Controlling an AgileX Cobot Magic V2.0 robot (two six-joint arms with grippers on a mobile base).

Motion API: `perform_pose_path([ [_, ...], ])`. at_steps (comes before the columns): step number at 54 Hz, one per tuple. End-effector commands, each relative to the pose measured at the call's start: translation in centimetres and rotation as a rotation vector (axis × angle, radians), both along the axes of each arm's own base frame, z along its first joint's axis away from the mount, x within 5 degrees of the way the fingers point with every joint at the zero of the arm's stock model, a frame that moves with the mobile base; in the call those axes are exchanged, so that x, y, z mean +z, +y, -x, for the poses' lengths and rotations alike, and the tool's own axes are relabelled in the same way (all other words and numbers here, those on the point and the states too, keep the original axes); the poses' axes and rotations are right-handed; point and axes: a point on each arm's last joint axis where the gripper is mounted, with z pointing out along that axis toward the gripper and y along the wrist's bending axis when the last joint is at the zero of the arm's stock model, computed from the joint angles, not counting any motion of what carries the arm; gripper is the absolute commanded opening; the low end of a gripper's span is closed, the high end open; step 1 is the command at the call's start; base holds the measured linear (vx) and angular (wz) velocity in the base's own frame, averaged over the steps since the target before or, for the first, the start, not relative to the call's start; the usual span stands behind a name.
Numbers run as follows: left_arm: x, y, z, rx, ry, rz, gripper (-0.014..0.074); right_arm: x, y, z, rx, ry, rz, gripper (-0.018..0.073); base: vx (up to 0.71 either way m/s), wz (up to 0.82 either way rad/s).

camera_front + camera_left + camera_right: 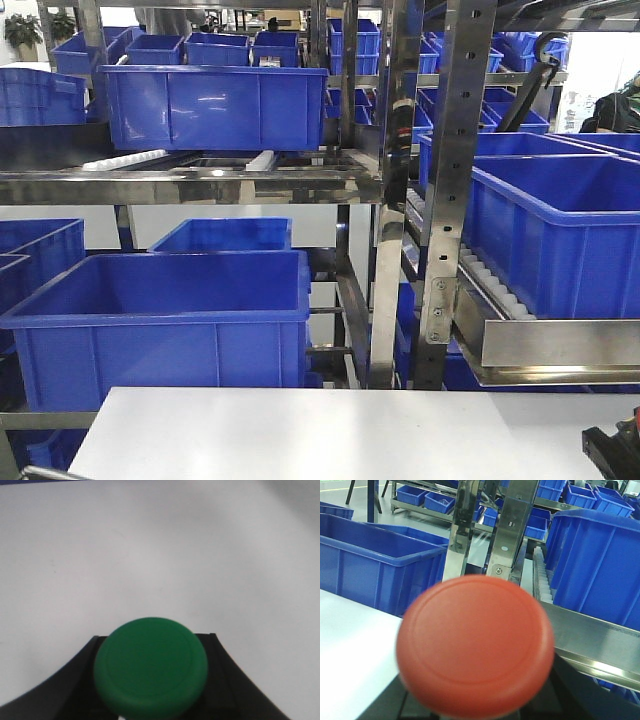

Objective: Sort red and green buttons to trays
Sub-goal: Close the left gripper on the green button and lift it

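The green button (150, 665) sits cap-up to the lens in the left gripper (156, 640), whose black jaws stand close on either side of it, apparently clamped on the base, though the cap hides the contact. Below it lies only bare white table (160, 555). The red button (475, 645) fills the right wrist view, raised clear of the table edge and seemingly clamped in the right gripper (482, 702), with dark jaw parts showing at both lower corners.

Neither of the trays appears in any view, so the step in hand reads as a carry, each button to the tray of its own colour. Doing it well likely means keeping both grips firm and bringing the matching tray into sight before descending. The jaws should part only once the base is inside the rim, since a mushroom cap on a blocky base may topple if dropped.

Each cap blocks much of its own wrist camera, and the front view must guide the approach. Behind the table stand blue crates (160, 330) and a steel rack (455, 200). Its shelf lip (560, 345) juts near the table's far right, close to the right arm, and a wide swing there could strike metal.
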Motion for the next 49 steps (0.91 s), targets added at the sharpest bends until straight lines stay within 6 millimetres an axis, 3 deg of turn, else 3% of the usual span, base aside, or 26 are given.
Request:
perform_pose_path([
  [1,3.8,-0.1,-0.5,0.024,-0.088,0.042,0.0001,1.5,0.3,-0.2,0.034,-0.077,-0.028,-0.0009,0.0,0.0],
  [15,13.1,1.1,0.2,0.061,-0.098,-0.106,0.0001,1.2,0.1,-0.3,0.005,-0.045,-0.028,-0.0009,0.0,0.0],
  [25,18.3,2.7,3.4,0.136,-0.121,-0.134,0.0001,1.6,0.0,0.2,-0.005,-0.054,-0.095,-0.0009,0.0,0.0],
  [39,20.9,4.9,9.7,0.191,-0.159,-0.126,0.0001,3.2,0.4,2.4,0.03,-0.143,-0.108,-0.0009,0.0,0.0],
  [49,20.6,5.7,13.5,0.198,-0.273,-0.033,0.0001,3.8,0.7,4.0,0.073,-0.176,-0.073,-0.0009,0.0,0.0],
])
